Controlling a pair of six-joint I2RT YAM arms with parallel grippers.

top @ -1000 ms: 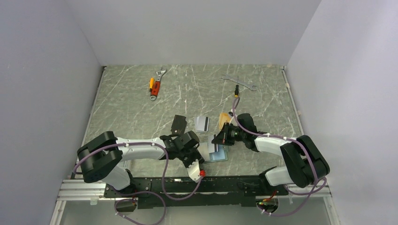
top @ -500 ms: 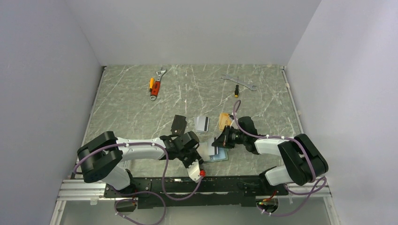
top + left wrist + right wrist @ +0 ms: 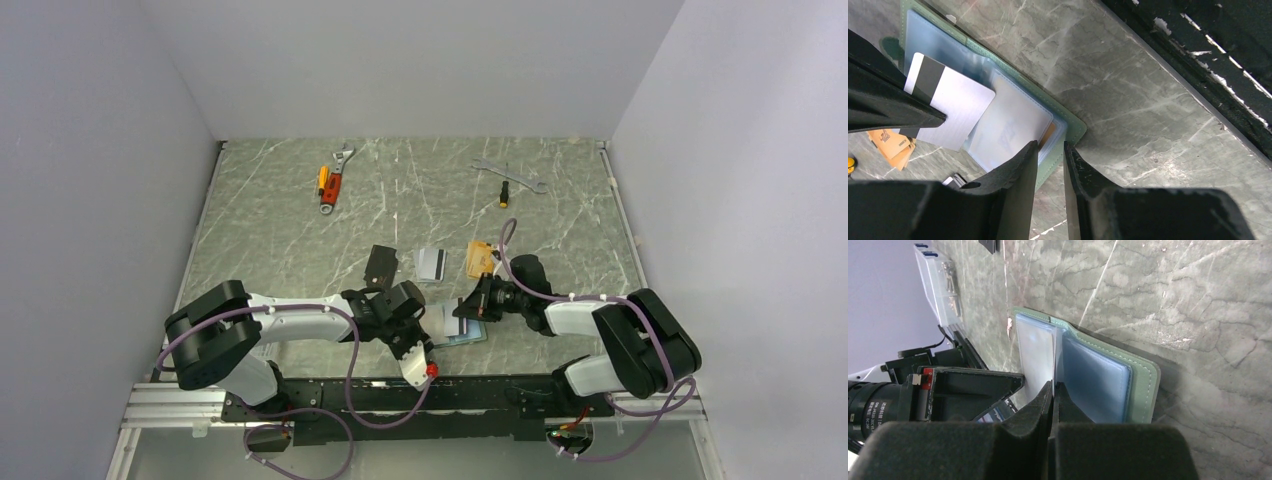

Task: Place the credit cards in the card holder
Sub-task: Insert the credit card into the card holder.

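— Two grippers, one holder. Entries, please.
— Card holder point(image 3: 463, 330): sage green, soft, open flat on the tabletop point(image 3: 420, 200) near its front edge. Pale blue sleeves face up, and a sliver of orange shows in one.
— Silver card point(image 3: 950, 107)?
— Thin, grey, dark stripe at one end. The right gripper point(image 3: 1053, 385) is clenched on it edge-on. It hangs over the holder's sleeves, with its long axis roughly across the holder's long edge.
— Which way to the pocket?
— Straight ahead of the right gripper and just below the card's leading edge. That arm is best placed to insert it.
— Left gripper point(image 3: 1050, 145)?
— At the holder's left rim, jaws narrowly apart astride the green edge. Whether they actually pinch it I cannot tell.
— Loose stock?
— Black card point(image 3: 381, 264), striped card point(image 3: 431, 262) and orange card point(image 3: 480, 258), in a row just beyond the holder.
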